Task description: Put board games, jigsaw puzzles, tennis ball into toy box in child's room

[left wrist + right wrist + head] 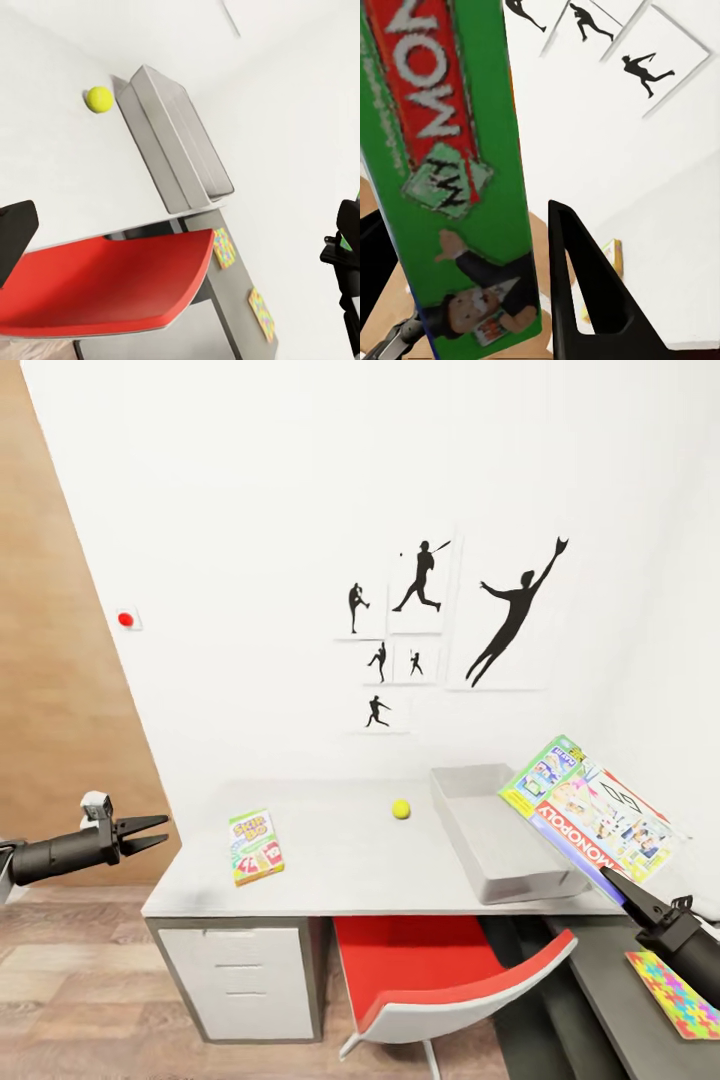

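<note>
My right gripper (610, 876) is shut on a Monopoly board game (588, 816), a flat green and blue box held tilted above the right side of the grey toy box (492, 838). In the right wrist view the game (457, 165) sits between the dark fingers (585, 292). On the pale grey table (340, 880) lie the tennis ball (401, 809) just left of the toy box and the SKIP-BO board game (256, 847) further left. My left gripper (160, 832) hangs open off the table's left end, holding nothing. The left wrist view catches the ball (99, 99) and toy box (176, 142).
A red chair (440, 970) is tucked under the table, beside a drawer unit (240, 980). A colourful jigsaw puzzle (676, 992) lies on the lower dark cabinet at right; two puzzles (223, 247) show there in the left wrist view. Silhouette pictures hang on the white wall (430, 620).
</note>
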You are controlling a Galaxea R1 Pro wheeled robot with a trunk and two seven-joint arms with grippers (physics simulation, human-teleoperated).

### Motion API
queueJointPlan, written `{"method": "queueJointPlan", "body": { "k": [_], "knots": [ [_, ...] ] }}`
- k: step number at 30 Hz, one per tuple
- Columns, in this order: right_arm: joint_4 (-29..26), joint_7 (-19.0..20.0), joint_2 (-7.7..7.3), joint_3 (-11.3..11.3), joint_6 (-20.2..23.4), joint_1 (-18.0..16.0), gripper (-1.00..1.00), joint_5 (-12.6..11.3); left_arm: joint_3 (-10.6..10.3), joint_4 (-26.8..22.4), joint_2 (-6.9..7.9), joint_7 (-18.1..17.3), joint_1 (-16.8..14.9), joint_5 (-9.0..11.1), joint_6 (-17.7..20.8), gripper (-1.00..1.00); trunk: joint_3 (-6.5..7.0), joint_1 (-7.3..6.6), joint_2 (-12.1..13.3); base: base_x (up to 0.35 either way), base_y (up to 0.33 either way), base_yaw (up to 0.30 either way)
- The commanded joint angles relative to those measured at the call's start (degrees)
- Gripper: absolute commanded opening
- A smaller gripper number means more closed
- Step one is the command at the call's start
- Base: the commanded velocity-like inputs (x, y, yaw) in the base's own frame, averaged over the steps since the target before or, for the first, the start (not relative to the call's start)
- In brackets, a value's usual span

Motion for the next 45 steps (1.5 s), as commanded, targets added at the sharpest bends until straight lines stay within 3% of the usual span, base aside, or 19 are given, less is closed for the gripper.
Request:
{"method": "queueJointPlan", "body": {
  "k": [1, 14, 25, 45],
  "knots": [
    [0.00, 0.11, -0.01, -0.05, 0.28, -0.05, -1.00, -0.05, 0.07, 0.01, -0.02, -0.32, -0.08, -0.25, 0.60, 1.00, -0.13, 0.05, -0.13, 0.134, -0.041, 0.237],
    [0.03, 0.11, -0.01, -0.08, 0.28, -0.05, -1.00, -0.05, 0.07, -0.01, -0.02, -0.32, -0.07, -0.25, 0.57, 1.00, -0.13, 0.05, -0.13, 0.180, -0.035, 0.100],
    [0.03, 0.11, -0.01, -0.07, 0.28, -0.05, -1.00, -0.07, 0.07, -0.01, -0.02, -0.32, -0.07, -0.26, 0.52, 1.00, 0.32, 0.05, -0.13, 0.181, -0.040, -0.147],
    [0.03, 0.11, -0.01, -0.06, 0.28, -0.05, -1.00, -0.05, 0.07, -0.01, -0.02, -0.32, -0.07, -0.25, 0.52, 1.00, 0.39, 0.05, -0.13, 0.130, -0.099, -0.012]
  ]
}}
